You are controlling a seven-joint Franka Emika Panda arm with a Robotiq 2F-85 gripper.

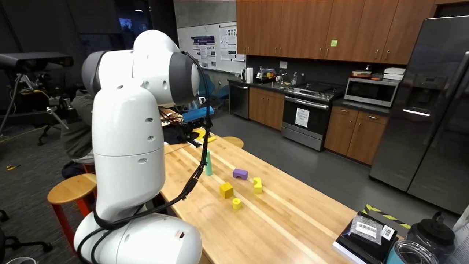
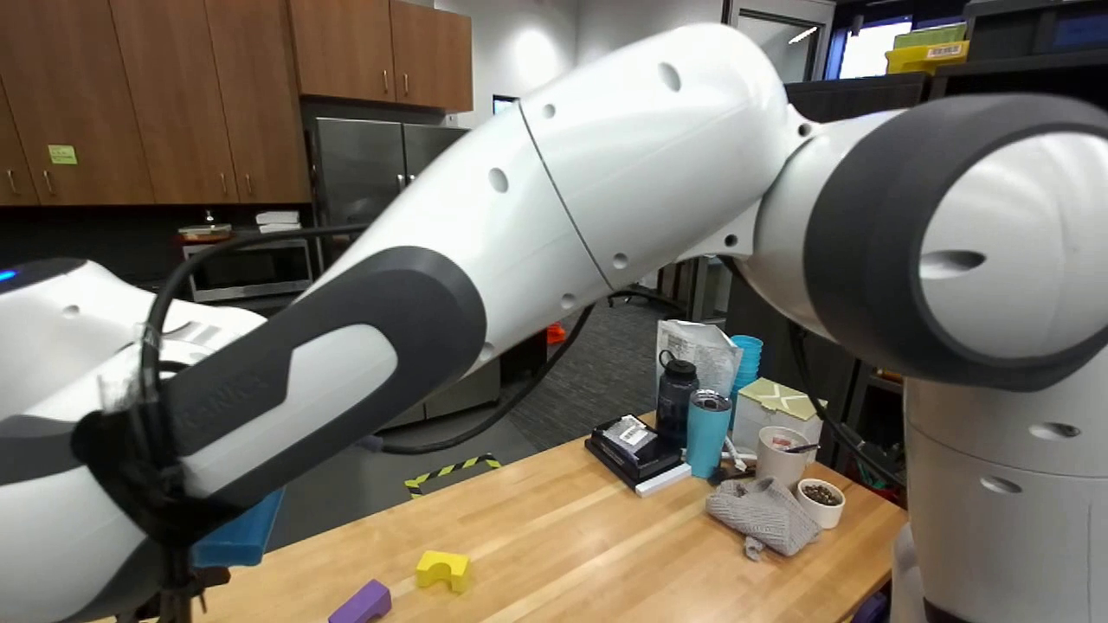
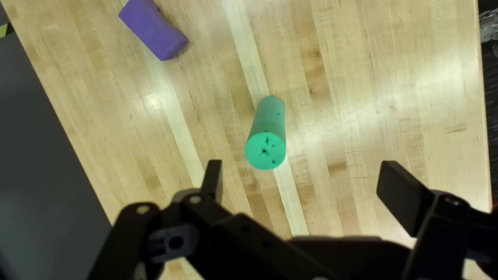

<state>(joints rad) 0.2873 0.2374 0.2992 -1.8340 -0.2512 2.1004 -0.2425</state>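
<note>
My tool (image 3: 305, 181) was black. I saw a mint-green cylinder (image 3: 265, 153), its end flecked with dark marks. A purple arch block (image 1: 240, 173), a yellow arch block (image 2: 443, 561), a golden-yellow cube (image 1: 226, 190) and a bright yellow short cylinder (image 1: 236, 204) showed against my tan table (image 1: 293, 234), striped with paler bands. I also saw a turquoise tumbler (image 2: 707, 437) and yellow-and-black striped tape (image 2: 449, 470).

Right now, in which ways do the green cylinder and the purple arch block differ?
The green cylinder is round, its top pitted; the purple arch block has flat sides and a curved notch. The green cylinder stands upright and tall; the purple arch block sits low. The green cylinder is nearer the open gripper than the purple arch block. Both rest on the wooden table, ungripped.
</note>
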